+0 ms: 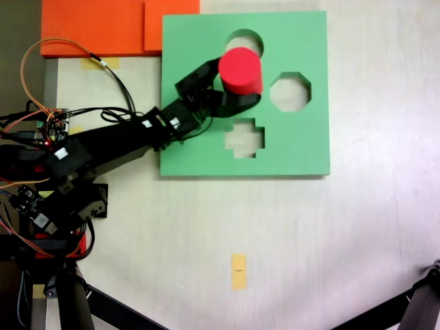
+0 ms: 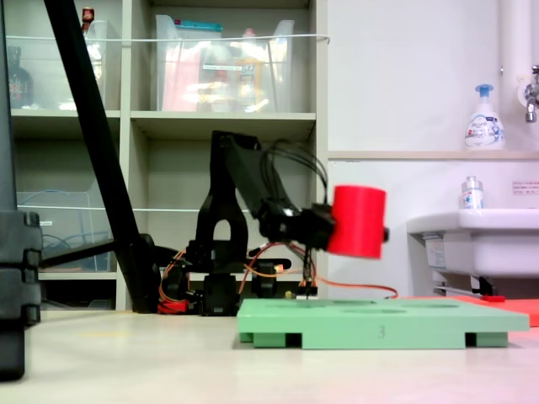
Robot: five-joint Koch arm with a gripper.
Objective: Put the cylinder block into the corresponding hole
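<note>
The red cylinder block [image 1: 240,69] [image 2: 356,220] hangs slightly tilted, well above the square green foam board [image 1: 302,148] [image 2: 379,321]. My gripper [image 1: 241,82] [image 2: 355,227] is shut on it, one finger on each side, with the arm reaching in from the left in a fixed view. From above, the block overlaps the lower edge of the circular hole [image 1: 249,38], which sits at the board's top middle. An octagonal cutout [image 1: 290,92] lies to the right and a cross-shaped cutout [image 1: 244,137] below.
Orange foam boards [image 1: 96,27] lie at the top left, touching the green board. Circuit boards and loose wires [image 1: 48,127] crowd the arm's base. A yellow tape mark [image 1: 238,271] is on the table. Black stand legs [image 1: 110,306] cross the bottom corners.
</note>
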